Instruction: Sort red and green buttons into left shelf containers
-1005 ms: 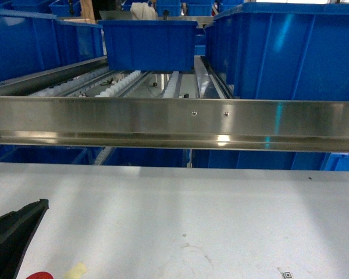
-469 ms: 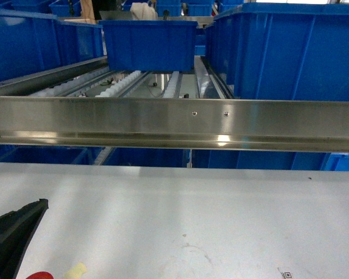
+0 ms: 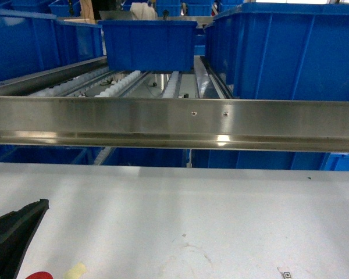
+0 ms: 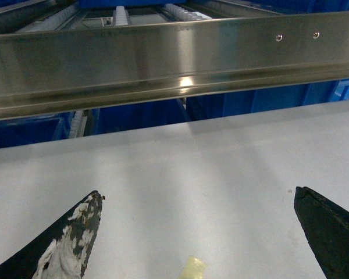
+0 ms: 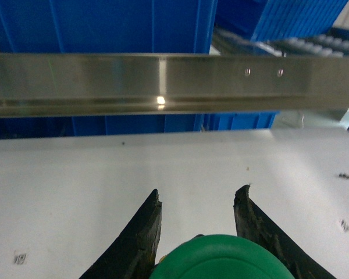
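The green button [image 5: 221, 258] is pinched between the black fingers of the right hand [image 5: 198, 200], high above the white tabletop [image 5: 75, 180]. The left hand [image 4: 198, 203] is spread wide over the tabletop, a yellowish scrap [image 4: 193, 268] lying between its fingers. A red cap [image 3: 39, 275] is glimpsed at the near left edge. Blue bins [image 3: 148, 43] are seen on the roller shelf beyond the steel rail [image 3: 174, 122].
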### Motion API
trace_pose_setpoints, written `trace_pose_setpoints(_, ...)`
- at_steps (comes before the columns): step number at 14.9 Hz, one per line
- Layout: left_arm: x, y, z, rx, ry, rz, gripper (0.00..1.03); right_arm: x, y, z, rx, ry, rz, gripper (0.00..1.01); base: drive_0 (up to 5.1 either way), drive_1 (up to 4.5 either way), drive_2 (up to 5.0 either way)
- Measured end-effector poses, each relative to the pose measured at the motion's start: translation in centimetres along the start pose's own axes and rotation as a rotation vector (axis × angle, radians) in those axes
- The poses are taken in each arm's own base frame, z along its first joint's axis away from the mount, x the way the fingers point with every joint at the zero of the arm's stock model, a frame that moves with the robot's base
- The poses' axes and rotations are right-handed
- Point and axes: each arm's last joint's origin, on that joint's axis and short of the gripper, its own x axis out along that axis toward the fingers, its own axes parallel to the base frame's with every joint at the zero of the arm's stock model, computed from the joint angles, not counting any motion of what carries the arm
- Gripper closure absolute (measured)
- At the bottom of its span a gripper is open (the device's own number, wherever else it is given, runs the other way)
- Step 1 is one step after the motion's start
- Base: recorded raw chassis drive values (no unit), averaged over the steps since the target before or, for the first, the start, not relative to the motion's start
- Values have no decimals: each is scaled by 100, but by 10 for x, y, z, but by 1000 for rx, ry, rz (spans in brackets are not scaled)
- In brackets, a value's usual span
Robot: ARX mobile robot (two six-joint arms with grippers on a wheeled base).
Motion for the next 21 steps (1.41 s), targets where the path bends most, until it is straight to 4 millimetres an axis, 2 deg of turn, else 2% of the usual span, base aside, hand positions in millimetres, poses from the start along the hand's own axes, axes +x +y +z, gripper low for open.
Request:
trace_pose_setpoints(3,4,-1,-1,-3,-14,4,5,4,1,-7,-31,28,-18,68,0,0,0)
trace_pose_setpoints(5,13,-6,-26,0,109,16,5,3,1,-6,-37,25,-19,68,0,0,0)
trace_pose_setpoints(8,18,-10,-43,13,205,40,5,4,1,-7,-37,26,-20,68,0,0,0)
trace_pose_setpoints(11,30,-15,-56,1,269,18,5,4,1,-7,-37,26,-20,68,0,0,0)
trace_pose_setpoints(14,40,-19,-63,8,285,2,5,4,1,-7,-37,26,-20,68,0,0,0)
trace_pose_setpoints(21,44,-25,-67,20,297,-22,5,4,1,-7,-37,26,-20,68,0,0,0)
